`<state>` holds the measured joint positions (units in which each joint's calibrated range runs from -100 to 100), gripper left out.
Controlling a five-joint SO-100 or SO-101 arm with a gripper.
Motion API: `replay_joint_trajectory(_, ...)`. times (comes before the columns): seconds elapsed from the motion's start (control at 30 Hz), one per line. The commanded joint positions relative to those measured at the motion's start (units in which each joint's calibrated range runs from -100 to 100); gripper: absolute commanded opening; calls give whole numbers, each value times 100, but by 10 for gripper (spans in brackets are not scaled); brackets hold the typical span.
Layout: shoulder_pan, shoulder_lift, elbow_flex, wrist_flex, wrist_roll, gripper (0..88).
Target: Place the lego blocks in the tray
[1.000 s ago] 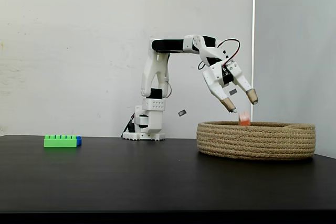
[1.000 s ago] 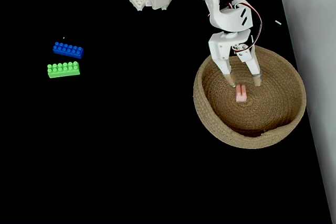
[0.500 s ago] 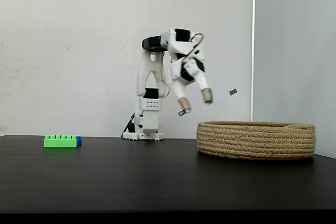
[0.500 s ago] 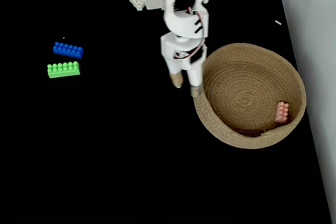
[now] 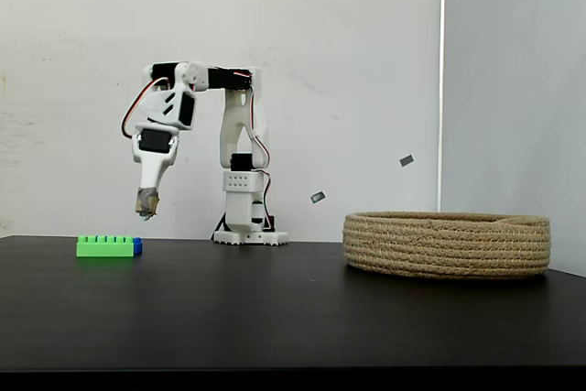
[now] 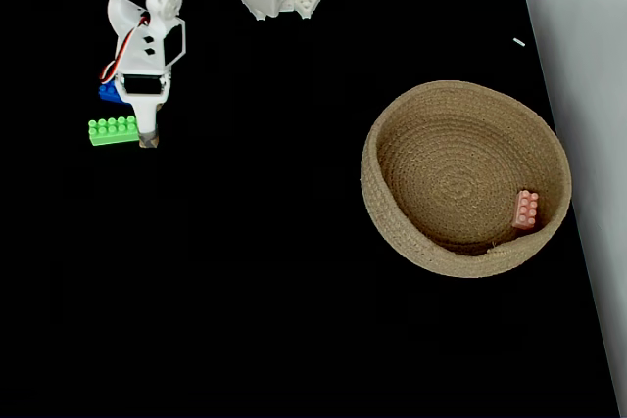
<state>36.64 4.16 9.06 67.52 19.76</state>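
**Fixed views: pink brick in the basket, two bricks out on the left**

Both fixed views show the rope tray (image 6: 392, 212) on the right of the black table (image 6: 255, 291). The salmon-pink brick (image 6: 526, 209) lies inside it against the right wall. Far left, the green brick (image 6: 114, 130) sits just nearer than the blue brick (image 6: 106, 93), which the arm partly covers. The gripper (image 5: 145, 208) hangs above the table just right of the green brick, its fingers partly open, holding nothing.
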Motion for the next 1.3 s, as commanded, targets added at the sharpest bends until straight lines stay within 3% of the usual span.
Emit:
replay_joint_trajectory(0.0, 392, 40, -381, 133, 29, 205)
replay_joint_trajectory(1.27, 804, 685, -974, 141, 894, 221)
